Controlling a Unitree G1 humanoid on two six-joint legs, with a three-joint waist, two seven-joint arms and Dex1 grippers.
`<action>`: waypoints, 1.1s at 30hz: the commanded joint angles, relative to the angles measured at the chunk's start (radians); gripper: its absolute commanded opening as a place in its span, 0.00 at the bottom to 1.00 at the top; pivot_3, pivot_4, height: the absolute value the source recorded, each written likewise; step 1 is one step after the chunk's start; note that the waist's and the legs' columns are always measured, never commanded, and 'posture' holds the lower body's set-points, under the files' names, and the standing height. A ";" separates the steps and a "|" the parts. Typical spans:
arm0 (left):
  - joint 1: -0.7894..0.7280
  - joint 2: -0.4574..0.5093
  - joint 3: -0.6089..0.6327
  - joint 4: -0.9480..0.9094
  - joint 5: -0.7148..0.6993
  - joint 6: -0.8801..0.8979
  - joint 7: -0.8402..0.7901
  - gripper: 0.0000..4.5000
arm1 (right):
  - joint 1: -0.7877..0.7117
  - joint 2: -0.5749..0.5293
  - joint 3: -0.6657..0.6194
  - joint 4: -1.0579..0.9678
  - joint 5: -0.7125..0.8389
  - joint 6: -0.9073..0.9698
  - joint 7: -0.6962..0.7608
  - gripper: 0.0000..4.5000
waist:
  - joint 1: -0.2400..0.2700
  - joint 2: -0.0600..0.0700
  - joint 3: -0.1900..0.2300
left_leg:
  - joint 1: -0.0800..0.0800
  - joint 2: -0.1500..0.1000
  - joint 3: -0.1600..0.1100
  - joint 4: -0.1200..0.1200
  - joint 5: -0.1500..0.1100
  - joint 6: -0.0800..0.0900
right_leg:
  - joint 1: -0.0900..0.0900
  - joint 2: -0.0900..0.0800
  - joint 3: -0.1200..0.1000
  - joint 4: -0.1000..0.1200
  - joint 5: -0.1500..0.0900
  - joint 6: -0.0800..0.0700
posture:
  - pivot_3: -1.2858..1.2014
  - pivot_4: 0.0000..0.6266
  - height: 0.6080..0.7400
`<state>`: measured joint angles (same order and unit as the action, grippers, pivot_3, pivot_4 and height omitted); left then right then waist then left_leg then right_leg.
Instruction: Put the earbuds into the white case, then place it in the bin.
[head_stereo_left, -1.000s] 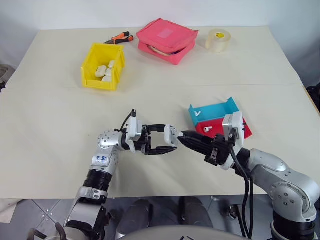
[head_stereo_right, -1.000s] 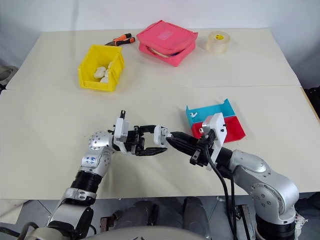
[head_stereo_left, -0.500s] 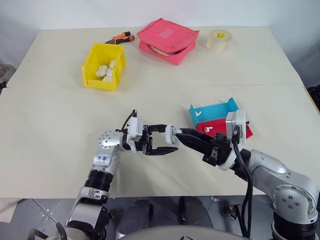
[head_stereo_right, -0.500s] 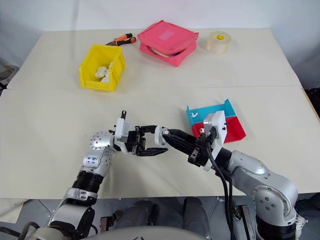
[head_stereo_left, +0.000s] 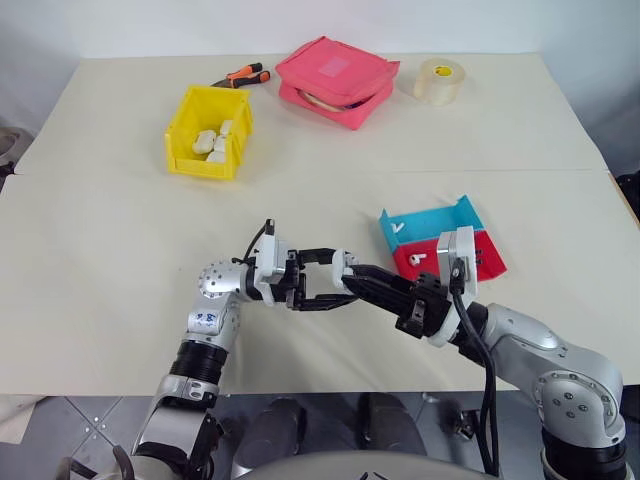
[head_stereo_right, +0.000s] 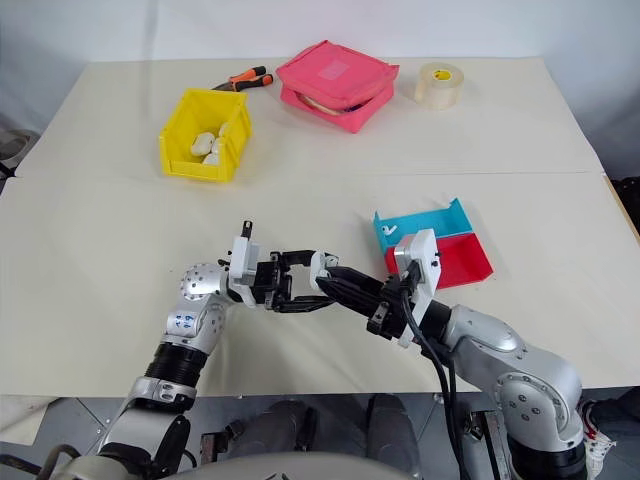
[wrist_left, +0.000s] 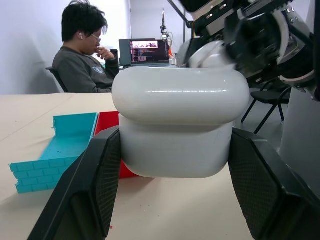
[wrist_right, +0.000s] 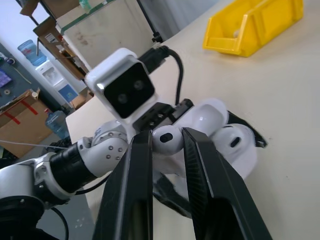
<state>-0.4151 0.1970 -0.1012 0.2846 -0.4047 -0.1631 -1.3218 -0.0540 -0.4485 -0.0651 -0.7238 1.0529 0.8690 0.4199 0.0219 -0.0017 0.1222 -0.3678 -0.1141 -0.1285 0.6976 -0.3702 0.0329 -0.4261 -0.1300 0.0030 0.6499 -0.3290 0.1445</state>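
Right gripper (head_stereo_left: 350, 272) has crept left, tips now at the white case (head_stereo_left: 343, 266). Table (head_stereo_left: 100, 250), cream. Yellow bin (head_stereo_left: 208, 131), 11 o'clock, well apart. Left gripper (head_stereo_left: 330, 279), centre: fingers clamped on the case. Right fingers (wrist_right: 202, 165) pinch an earbud (wrist_right: 167, 139).

Glossy white case (wrist_left: 180, 120), yellow plastic bin (head_stereo_left: 208, 130)

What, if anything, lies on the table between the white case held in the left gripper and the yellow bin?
Nothing visible does. The white case sits clamped in the left gripper, with the right gripper holding an earbud at it. Only bare table stretches from there to the bin.
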 joint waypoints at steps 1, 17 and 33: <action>0.011 -0.005 -0.009 -0.041 -0.022 -0.002 -0.001 0.62 | 0.002 -0.005 0.018 0.006 -0.011 -0.034 0.023 0.11 | 0.000 0.000 0.000 | 0.000 0.000 0.000 0.000 0.000 0.000 | 0.000 0.000 0.000 0.000 0.000 0.000 | 0.52 0.24 1.00; -0.016 -0.008 0.026 -0.020 -0.026 -0.034 0.026 0.62 | 0.056 -0.084 0.025 0.025 -0.046 -0.041 0.041 0.11 | 0.002 0.000 0.001 | 0.000 0.001 0.000 -0.001 0.000 0.000 | 0.002 0.001 0.000 -0.005 0.001 0.001 | 0.52 0.24 1.00; -0.035 -0.045 0.042 -0.004 -0.041 -0.067 0.046 0.62 | 0.019 -0.114 0.080 0.060 -0.110 -0.028 0.003 0.11 | 0.004 -0.001 0.005 | 0.000 0.002 0.000 -0.001 0.000 0.000 | 0.002 0.001 0.000 -0.006 0.001 0.002 | 0.52 0.24 1.00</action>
<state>-0.4210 0.1709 -0.0960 0.3275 -0.3877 -0.2048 -1.2906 -0.0650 -0.5387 -0.0040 -0.6946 0.9796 0.8061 0.4461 0.0254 -0.0025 0.1276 -0.3681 -0.1127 -0.1286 0.6971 -0.3701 0.0329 -0.4241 -0.1292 0.0025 0.6440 -0.3278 0.1467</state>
